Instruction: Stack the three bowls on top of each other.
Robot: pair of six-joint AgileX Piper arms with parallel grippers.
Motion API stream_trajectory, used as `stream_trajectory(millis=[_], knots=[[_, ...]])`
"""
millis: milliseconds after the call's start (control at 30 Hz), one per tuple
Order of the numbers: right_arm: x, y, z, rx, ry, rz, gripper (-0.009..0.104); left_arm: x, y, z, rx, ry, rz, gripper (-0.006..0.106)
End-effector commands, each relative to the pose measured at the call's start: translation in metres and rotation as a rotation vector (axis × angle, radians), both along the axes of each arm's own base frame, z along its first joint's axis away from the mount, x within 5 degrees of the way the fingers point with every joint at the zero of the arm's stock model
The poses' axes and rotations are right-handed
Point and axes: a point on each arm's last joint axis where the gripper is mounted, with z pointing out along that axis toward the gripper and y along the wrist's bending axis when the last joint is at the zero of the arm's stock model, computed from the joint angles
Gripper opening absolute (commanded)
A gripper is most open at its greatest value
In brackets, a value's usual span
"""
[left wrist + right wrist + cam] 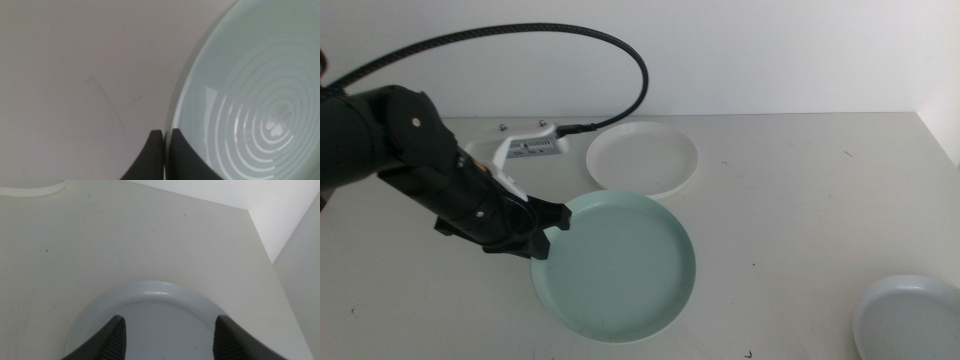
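My left gripper [546, 226] comes in from the left and is shut on the left rim of the mint green bowl [617, 266], which is at the table's middle front. The left wrist view shows both jaws pinching that rim [164, 135], with the green bowl [250, 100] filling the side. The bowl is raised, at least at that rim. The white bowl [642, 157] sits just behind it, apart. The pale grey-blue bowl [910, 320] lies at the front right corner. My right gripper [170, 340] hovers open over that bowl [150, 297], touching nothing.
A black ribbed cable [620, 50] arcs over the back of the table to a white bracket [525, 150] behind my left arm. A white wall [295, 235] bounds the table on the right. The white bowl's rim [30, 187] also shows in the right wrist view.
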Motion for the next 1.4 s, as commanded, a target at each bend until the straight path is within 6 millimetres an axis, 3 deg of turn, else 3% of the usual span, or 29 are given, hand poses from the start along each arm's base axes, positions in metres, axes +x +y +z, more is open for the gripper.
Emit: stream_trajectory(millis=[0,200,400,600,900,1067,1300,1367], knots=[[0.0,-0.001,0.008,-0.024,-0.093,-0.011,0.045,0.002,-0.017,0.012,-0.066,-0.061,0.022,0.0],[0.0,-0.001,0.008,-0.024,-0.093,-0.011,0.045,0.005,-0.047,-0.008,-0.099,-0.05,-0.005,0.0],[0.0,-0.001,0.008,-0.024,-0.093,-0.011,0.045,0.008,-0.065,-0.028,-0.107,-0.033,-0.009,0.0],[0.0,-0.001,0.008,-0.024,-0.093,-0.011,0.045,0.011,-0.073,-0.044,-0.096,-0.024,-0.022,0.0],[0.0,-0.001,0.008,-0.024,-0.093,-0.011,0.045,0.015,-0.074,-0.049,-0.1,-0.036,-0.027,0.004],[0.0,-0.001,0.008,-0.024,-0.093,-0.011,0.045,0.015,-0.074,-0.049,-0.1,-0.037,-0.027,0.021],[0.0,-0.001,0.008,-0.024,-0.093,-0.011,0.045,0.014,-0.073,-0.048,-0.096,-0.031,-0.033,0.071],[0.0,-0.001,0.008,-0.024,-0.093,-0.011,0.045,0.013,-0.072,-0.045,-0.097,-0.038,-0.036,0.08]])
